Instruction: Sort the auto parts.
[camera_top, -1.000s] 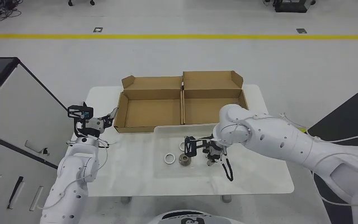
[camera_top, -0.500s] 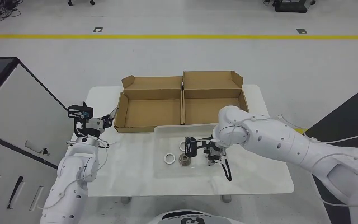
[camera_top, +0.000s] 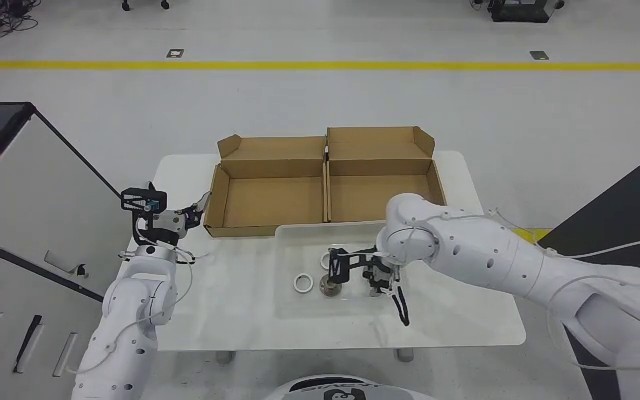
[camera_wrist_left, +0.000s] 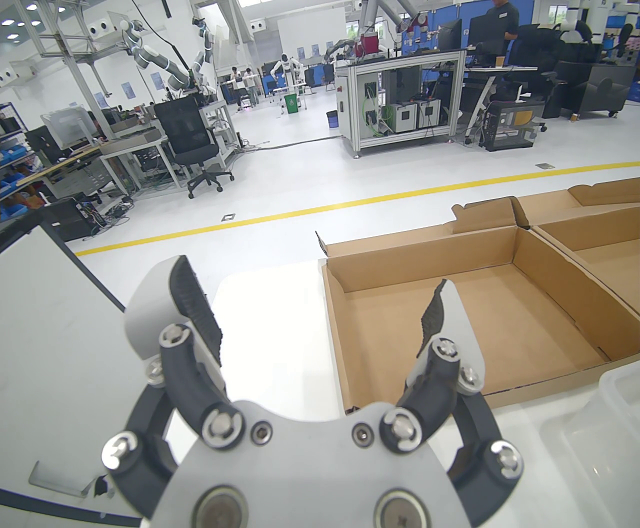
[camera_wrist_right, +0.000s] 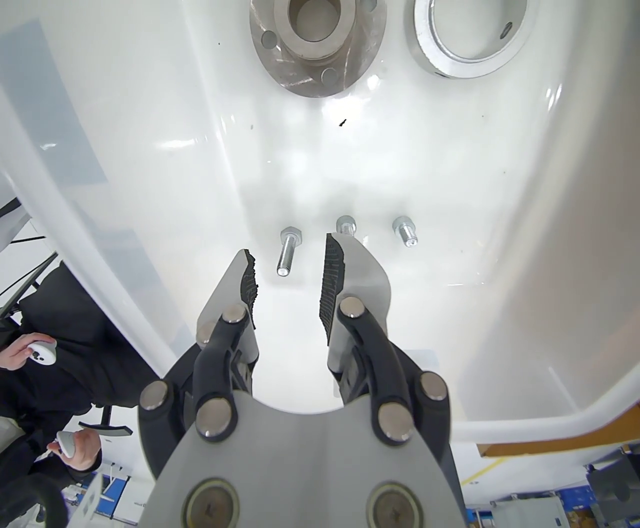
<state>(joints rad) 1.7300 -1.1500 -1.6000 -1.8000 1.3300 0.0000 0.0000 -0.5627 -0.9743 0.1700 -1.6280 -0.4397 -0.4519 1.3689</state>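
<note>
A clear plastic tray (camera_top: 290, 240) on the white table holds a dark metal flange (camera_top: 329, 286) (camera_wrist_right: 318, 45), two silver rings (camera_top: 300, 284) (camera_wrist_right: 470, 37) and three bolts. My right gripper (camera_top: 338, 266) (camera_wrist_right: 287, 257) hovers open inside the tray, its fingers on either side of a hex bolt (camera_wrist_right: 287, 250) without touching it. A second bolt (camera_wrist_right: 346, 224) is partly hidden behind one finger, and a third bolt (camera_wrist_right: 405, 230) lies beside it. My left gripper (camera_top: 198, 210) (camera_wrist_left: 320, 295) stands open and empty at the table's left edge, beside the left cardboard box (camera_top: 268, 200) (camera_wrist_left: 475, 320).
Two open, empty cardboard boxes stand side by side at the back of the table, the right box (camera_top: 380, 190) just behind the tray. A grey panel (camera_top: 50, 200) leans off the table's left side.
My right gripper has come down slightly within the tray. The left arm has kept still.
</note>
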